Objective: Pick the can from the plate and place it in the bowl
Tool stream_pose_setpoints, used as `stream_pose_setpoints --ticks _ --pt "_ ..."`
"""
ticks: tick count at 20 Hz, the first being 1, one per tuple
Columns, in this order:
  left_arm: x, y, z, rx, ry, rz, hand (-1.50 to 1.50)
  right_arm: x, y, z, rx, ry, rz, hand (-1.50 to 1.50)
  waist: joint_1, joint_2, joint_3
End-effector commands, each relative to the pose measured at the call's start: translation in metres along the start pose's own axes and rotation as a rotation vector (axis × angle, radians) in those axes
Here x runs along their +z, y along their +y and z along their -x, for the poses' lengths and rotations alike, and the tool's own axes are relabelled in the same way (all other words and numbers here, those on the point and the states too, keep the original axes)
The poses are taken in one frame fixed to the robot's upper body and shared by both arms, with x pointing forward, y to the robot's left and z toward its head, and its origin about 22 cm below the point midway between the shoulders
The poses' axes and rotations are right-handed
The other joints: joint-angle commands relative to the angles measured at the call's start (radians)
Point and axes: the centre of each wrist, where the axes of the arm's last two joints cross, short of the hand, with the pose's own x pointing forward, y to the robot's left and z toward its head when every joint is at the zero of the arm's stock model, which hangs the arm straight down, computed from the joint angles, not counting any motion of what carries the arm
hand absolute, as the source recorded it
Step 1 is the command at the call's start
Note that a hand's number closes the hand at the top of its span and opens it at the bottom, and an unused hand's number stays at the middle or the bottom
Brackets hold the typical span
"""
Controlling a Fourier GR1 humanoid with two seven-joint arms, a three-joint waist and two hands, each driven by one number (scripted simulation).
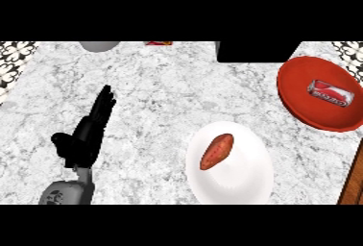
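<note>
At the lower left of the frame the robot's left hand (83,134) is resting over the grey-white marble counter (156,91), its black fingers straight and released, pointing toward the upper edge and holding nothing. Right of it, low in the frame, a reddish-orange sweet potato (216,151) is lying in a white round bowl (241,185). At the upper right, the red-and-silver can (331,93) is lying on its side in a red round dish (305,103), its white lettering too small to read.

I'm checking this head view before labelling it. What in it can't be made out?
- Right hand: not in the head view at all.
- Grey object: cut off by the top edge.
- Small red item: mostly cropped at the top edge.
- Can lettering: too blurred to read.
- Left hand: seen edge-on, palm side hidden.
</note>
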Motion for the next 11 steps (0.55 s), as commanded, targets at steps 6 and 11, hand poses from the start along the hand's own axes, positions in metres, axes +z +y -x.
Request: stream_pose_setpoints --ticks 6,11 --pt "-0.014 -0.002 -0.001 -0.004 0.004 -0.011 0.00 0.027 -0.022 0.016 -0.093 -0.021 -0.113 -1.50 -0.006 -0.002 -0.001" --pt "-0.002 0.007 -0.002 -0.004 0.006 0.006 0.00 0.033 -0.031 0.021 -0.061 -0.015 -0.107 -1.50 0.003 0.000 0.000"
